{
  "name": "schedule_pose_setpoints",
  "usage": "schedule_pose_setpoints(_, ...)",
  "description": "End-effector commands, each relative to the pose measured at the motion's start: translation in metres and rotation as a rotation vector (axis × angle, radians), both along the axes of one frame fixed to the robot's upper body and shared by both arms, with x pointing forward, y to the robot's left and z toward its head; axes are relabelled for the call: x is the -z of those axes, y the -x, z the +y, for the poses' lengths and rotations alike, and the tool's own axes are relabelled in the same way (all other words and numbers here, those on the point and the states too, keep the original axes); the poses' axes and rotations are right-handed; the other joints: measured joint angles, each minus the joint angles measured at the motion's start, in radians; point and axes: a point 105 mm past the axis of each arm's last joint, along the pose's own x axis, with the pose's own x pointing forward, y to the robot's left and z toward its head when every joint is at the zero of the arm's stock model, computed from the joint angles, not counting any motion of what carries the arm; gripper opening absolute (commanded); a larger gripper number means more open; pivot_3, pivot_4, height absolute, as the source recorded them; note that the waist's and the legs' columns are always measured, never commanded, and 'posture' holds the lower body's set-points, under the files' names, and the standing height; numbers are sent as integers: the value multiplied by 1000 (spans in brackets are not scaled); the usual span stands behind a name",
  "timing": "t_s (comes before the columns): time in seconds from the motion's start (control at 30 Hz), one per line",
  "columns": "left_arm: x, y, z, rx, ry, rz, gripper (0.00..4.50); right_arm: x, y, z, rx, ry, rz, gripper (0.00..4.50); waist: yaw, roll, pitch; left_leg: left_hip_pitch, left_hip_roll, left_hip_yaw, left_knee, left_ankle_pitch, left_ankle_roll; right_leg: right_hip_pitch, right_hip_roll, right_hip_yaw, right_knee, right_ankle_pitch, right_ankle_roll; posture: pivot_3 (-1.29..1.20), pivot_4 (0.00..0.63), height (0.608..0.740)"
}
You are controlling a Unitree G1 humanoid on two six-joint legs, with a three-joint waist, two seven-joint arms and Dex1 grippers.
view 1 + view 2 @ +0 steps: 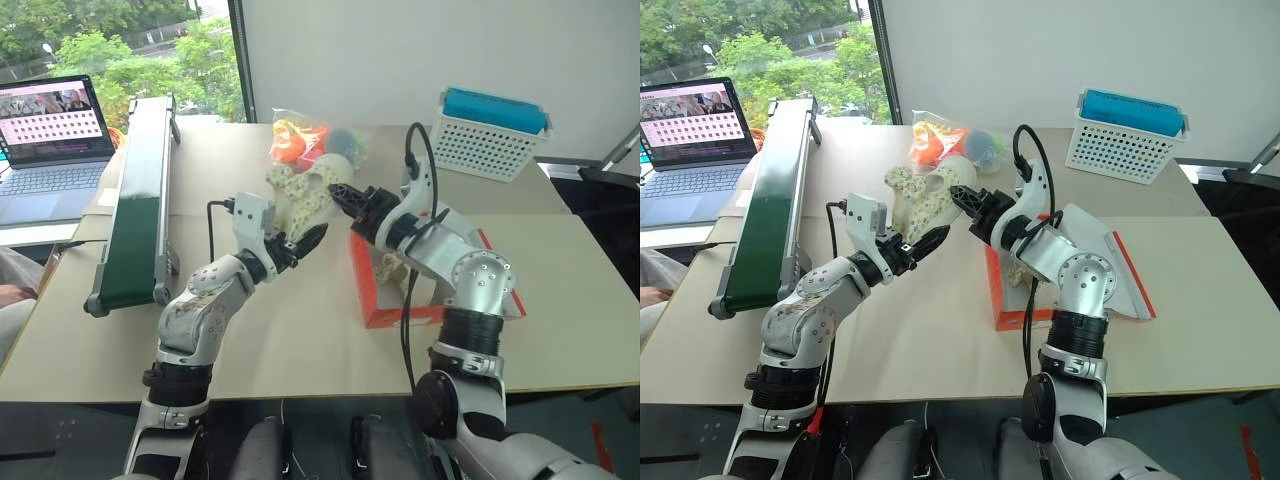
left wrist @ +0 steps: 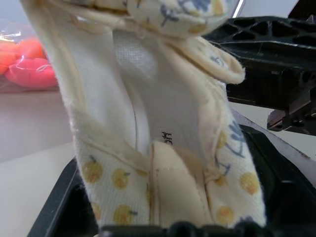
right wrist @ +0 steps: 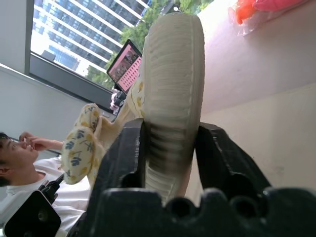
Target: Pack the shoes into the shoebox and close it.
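Cream fabric filled both pairs of jaws: your left gripper point(image 1: 312, 236) had one shoe point(image 2: 163, 148) clamped by its heel end, and your right gripper point(image 1: 345, 195) was pinched on the ribbed sole of the same shoe point(image 3: 173, 89). That shoe point(image 1: 925, 195) hung in the air above the table point(image 1: 300, 340), between the two grippers, just in front of the toy bundle point(image 1: 300, 140).

What mattered for your next move was the box point(image 1: 372, 300). It sat open on the table under your right forearm, so from that shoe it lay toward your right and back toward the robot. Its long axis ran away from the robot, and its lid point(image 1: 1110, 270) was folded out flat on the far right side. Your right arm was plainly the nearer one; I judged it should put the shoe in, lowered lengthwise along the box. The other shoe was already in the box, as far as I could see; pale lining point(image 1: 390, 268) showed inside. A person point(image 3: 19, 163) sat off to the left, nearer than the laptop point(image 1: 50, 140).
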Motion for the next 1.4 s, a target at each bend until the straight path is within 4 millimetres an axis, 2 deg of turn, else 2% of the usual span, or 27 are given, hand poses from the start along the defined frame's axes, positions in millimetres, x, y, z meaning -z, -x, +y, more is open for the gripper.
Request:
schedule_pose_setpoints(0.03,-12,4,-6,21,-19,-69,3013,-17,8,12,-45,-46,-56,620,0,0,0,0,0,0,0,0,0,0,0,0,0,0,0,0,150,699)
schedule_pose_setpoints(0.3,-3,6,-12,31,-76,-72,3013,-23,11,17,-49,-128,-42,620,0,0,0,0,0,0,0,0,0,0,0,0,0,0,0,0,150,699)
schedule_pose_setpoints(0.37,-4,7,-12,30,-43,-75,3832,-25,7,11,-9,-133,-39,586,0,0,0,0,0,0,0,0,0,0,0,0,0,0,0,0,150,699)
schedule_pose_setpoints(0.4,-4,7,-11,28,-62,-84,4034,-27,5,0,21,-112,-53,586,0,0,0,0,0,0,0,0,0,0,0,0,0,0,0,0,150,699)
schedule_pose_setpoints(0.43,-3,8,-11,26,-79,-88,4470,-29,2,-12,52,-98,-63,586,0,0,0,0,0,0,0,0,0,0,0,0,0,0,0,0,150,699)
schedule_pose_setpoints(0.53,1,10,-10,40,-76,-55,4470,-38,-6,-48,149,-47,-84,586,5,0,0,0,0,0,0,0,0,0,0,0,0,0,0,0,150,699)
schedule_pose_setpoints(0.6,7,14,-8,57,-98,-43,4470,-51,-10,-81,225,40,-106,586,8,1,1,-1,-1,0,0,0,1,0,-1,0,0,0,0,0,150,699)
schedule_pose_setpoints(0.73,17,19,-8,93,-145,-33,4470,-62,-11,-112,247,216,-89,586,6,2,1,-2,-1,0,0,-1,2,-1,-1,0,-1,0,0,0,150,699)
schedule_pose_setpoints(0.83,18,27,-12,158,-174,-61,4470,-53,-9,-127,221,412,-8,586,-7,2,1,0,1,2,-1,-1,2,-1,0,2,-1,0,0,0,150,699)
schedule_pose_setpoints(0.93,21,48,-24,325,-231,-114,4470,-33,-4,-134,137,584,109,586,-7,3,1,0,1,3,-1,-1,2,-1,0,3,-1,0,0,0,150,699)
schedule_pose_setpoints(1.17,25,60,-26,421,-299,-137,4470,2,-4,-149,97,757,233,586,3,4,1,-2,0,4,-1,-1,4,-1,-1,3,-4,0,0,0,150,699)
schedule_pose_setpoints(1.33,26,61,-26,428,-304,-139,4470,22,-4,-140,44,836,257,586,3,4,1,-1,0,3,-1,-1,4,-1,-1,3,-4,0,0,0,150,699)
schedule_pose_setpoints(1.4,28,62,-28,434,-307,-137,4470,31,-6,-134,30,919,235,586,3,4,1,-2,0,3,-1,-1,4,-1,-1,3,-4,0,0,0,150,699)
